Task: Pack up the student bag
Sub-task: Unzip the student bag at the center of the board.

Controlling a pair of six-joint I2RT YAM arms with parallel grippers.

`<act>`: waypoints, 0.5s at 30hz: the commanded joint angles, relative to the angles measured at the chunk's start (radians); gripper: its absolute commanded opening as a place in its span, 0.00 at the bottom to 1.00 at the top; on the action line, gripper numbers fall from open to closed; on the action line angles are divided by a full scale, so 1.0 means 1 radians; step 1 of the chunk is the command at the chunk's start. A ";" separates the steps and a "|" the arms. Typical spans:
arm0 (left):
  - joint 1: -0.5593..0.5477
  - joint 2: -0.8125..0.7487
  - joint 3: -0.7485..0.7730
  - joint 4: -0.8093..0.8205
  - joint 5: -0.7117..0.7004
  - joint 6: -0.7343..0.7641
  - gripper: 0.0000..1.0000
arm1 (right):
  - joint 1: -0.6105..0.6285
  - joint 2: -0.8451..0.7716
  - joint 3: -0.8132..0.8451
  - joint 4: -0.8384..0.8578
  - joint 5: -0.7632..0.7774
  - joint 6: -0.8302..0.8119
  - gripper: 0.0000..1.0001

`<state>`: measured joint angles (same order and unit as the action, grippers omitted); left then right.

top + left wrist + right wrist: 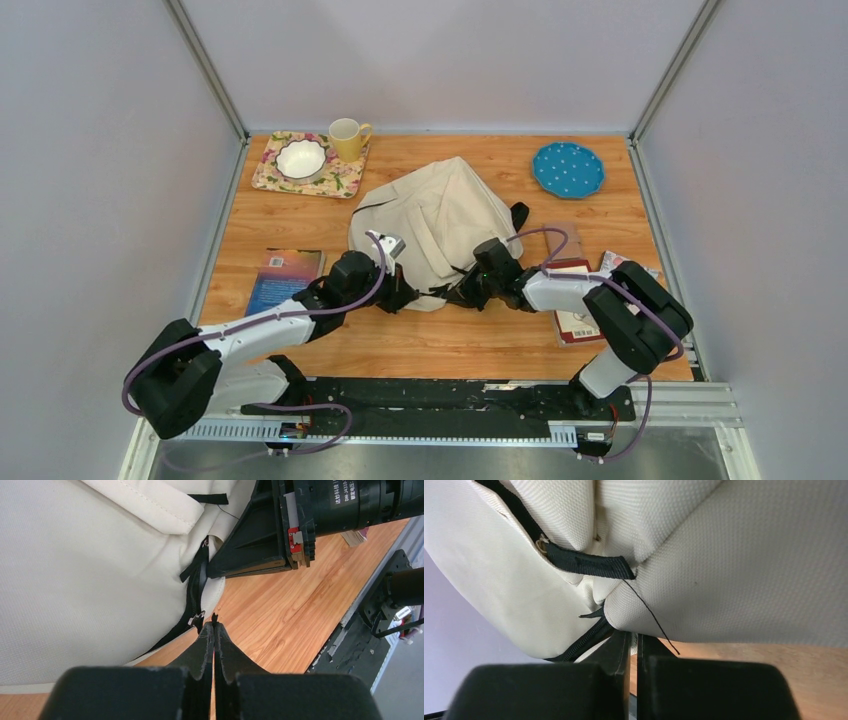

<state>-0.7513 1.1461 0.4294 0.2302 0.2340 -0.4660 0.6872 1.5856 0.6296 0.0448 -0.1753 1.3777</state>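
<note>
The student bag (440, 222), a cream fabric backpack, lies in the middle of the table with its black zipper at the near edge. My left gripper (405, 296) is at that edge. In the left wrist view its jaws (214, 625) are shut, with a small black zipper pull tab (214, 617) pinched at the tips beside the zipper (198, 585). My right gripper (463, 293) faces it from the right. In the right wrist view its jaws (634, 640) are closed on the bag's cream fabric edge (624, 605) by the zipper (584, 640), under a black strap end (586, 562).
A blue book (285, 279) lies at the left. A floral mat (270, 170) with a white bowl (301, 157) and a yellow mug (348, 138) sits at the back left. A blue dotted plate (568, 168) is at the back right. A red book (572, 300) lies under the right arm.
</note>
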 commanded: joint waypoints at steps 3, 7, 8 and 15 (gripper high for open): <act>-0.013 -0.081 0.016 -0.096 -0.059 0.046 0.00 | -0.031 -0.024 0.019 0.027 0.068 -0.178 0.00; -0.013 -0.160 -0.027 -0.196 -0.230 0.082 0.00 | -0.070 -0.065 0.053 -0.042 0.115 -0.371 0.00; -0.011 -0.176 -0.050 -0.209 -0.266 0.090 0.00 | -0.077 -0.068 0.061 -0.096 0.128 -0.406 0.00; -0.013 -0.281 -0.123 -0.275 -0.429 0.098 0.00 | -0.112 -0.085 0.149 -0.221 0.212 -0.661 0.00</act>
<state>-0.7620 0.9001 0.3370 0.0364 -0.0631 -0.3996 0.6071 1.5295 0.7078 -0.0860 -0.1116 0.9283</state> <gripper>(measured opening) 0.007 0.025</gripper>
